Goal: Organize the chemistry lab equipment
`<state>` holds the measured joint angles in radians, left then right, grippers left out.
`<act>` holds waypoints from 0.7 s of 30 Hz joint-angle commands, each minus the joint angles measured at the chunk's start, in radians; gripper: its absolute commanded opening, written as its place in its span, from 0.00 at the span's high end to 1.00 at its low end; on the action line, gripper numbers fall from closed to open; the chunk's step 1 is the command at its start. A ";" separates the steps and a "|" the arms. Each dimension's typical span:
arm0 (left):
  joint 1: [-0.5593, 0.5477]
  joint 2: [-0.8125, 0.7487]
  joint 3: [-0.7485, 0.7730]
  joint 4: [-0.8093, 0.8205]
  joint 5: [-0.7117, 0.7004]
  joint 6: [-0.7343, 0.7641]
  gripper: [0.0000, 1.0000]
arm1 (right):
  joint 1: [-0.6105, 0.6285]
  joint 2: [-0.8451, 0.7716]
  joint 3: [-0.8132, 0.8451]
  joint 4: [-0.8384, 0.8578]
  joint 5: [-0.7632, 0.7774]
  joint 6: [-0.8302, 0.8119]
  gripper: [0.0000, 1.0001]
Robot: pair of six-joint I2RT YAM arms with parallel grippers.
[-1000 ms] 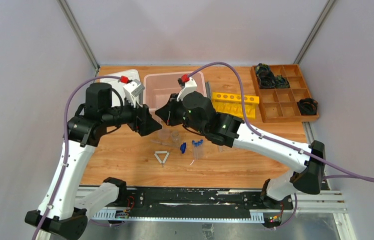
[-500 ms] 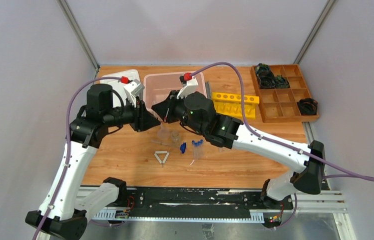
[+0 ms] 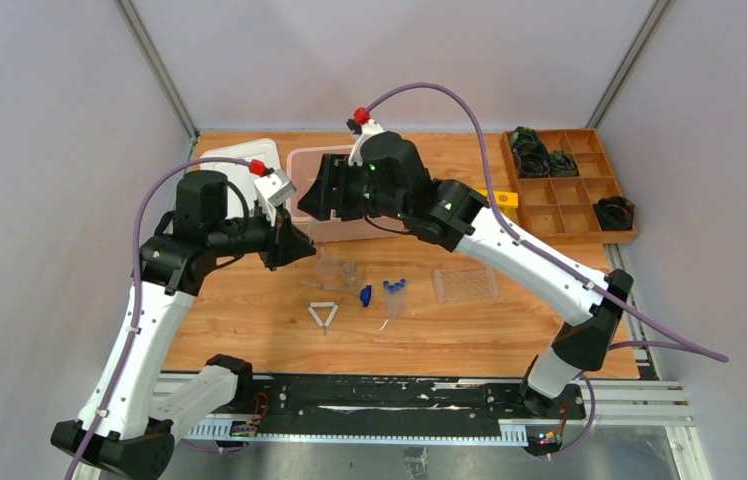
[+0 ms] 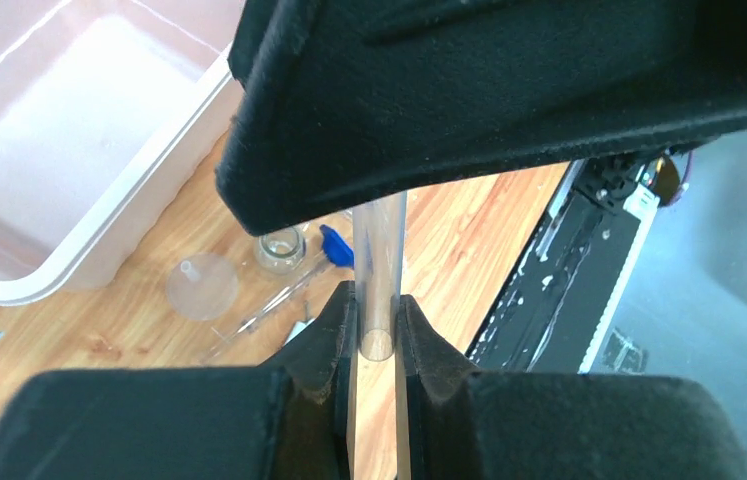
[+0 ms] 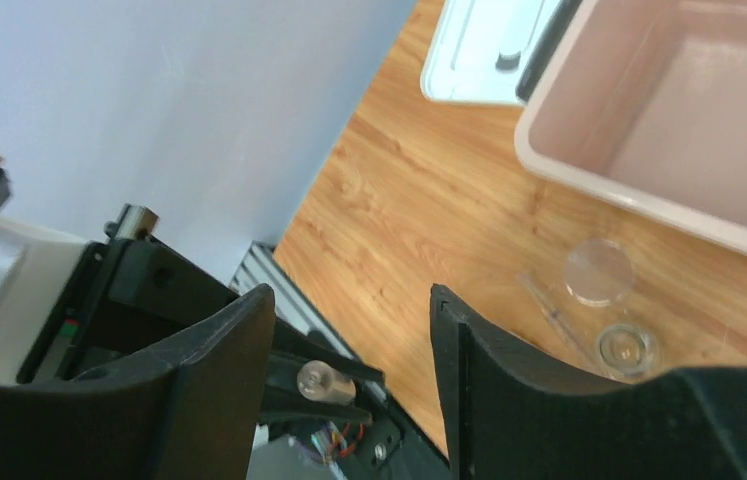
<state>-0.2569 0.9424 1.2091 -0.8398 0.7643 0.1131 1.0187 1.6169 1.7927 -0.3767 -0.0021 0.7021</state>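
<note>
**Clear tube clamped in left gripper beside the pink bin**

Clear tube [image 4: 381, 270] is seen gripped between the fingers of the left gripper [image 4: 377, 325], which are closed against its two sides. Its open end is shown just past the pads. The tube is held above the wooden table [image 3: 249, 320], just in front of the near left corner of the pink bin [image 4: 129, 200].

The other lab pieces are laid out on the table in front of the bin. A clear funnel [image 3: 327, 265] and a small glass beaker [image 3: 349, 272] are set side by side, with a thin rod [image 4: 271, 308] lying just in front of them. A loose blue cap [image 3: 365, 295] is found near the beaker. Beside it are the clear tubes with blue caps [image 3: 395, 296], and the white triangle frame [image 3: 322, 315] lies to their left. The clear plastic tube tray [image 3: 465, 284] lies flat to the right of the capped tubes, apart from them.

The right gripper [image 5: 349, 340] is held over the bin's left side, its fingers spread wide with nothing between them. Of the bin's inside, only the pale floor is seen in the wrist views.

A white lid [image 3: 234, 165] lies just left of the bin. A yellow rack [image 3: 505, 199] to the right is largely hidden by the right arm. At the far right corner a wooden compartment box [image 3: 574, 238] is placed. Dark coiled items [image 3: 534, 155] are held in its rear left compartments, and one more sits in a compartment on its right side.
</note>
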 commanded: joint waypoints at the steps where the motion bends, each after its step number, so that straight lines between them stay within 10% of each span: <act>1: -0.002 -0.005 0.001 -0.052 0.026 0.134 1.00 | -0.011 0.006 0.055 -0.161 -0.170 -0.023 0.40; 21: -0.002 -0.040 -0.030 -0.058 0.018 0.155 1.00 | -0.017 0.078 0.143 -0.243 -0.219 -0.082 0.72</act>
<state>-0.2569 0.9173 1.1721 -0.9012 0.7673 0.2550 1.0054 1.6943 1.9102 -0.5850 -0.1951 0.6373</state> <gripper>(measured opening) 0.163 0.334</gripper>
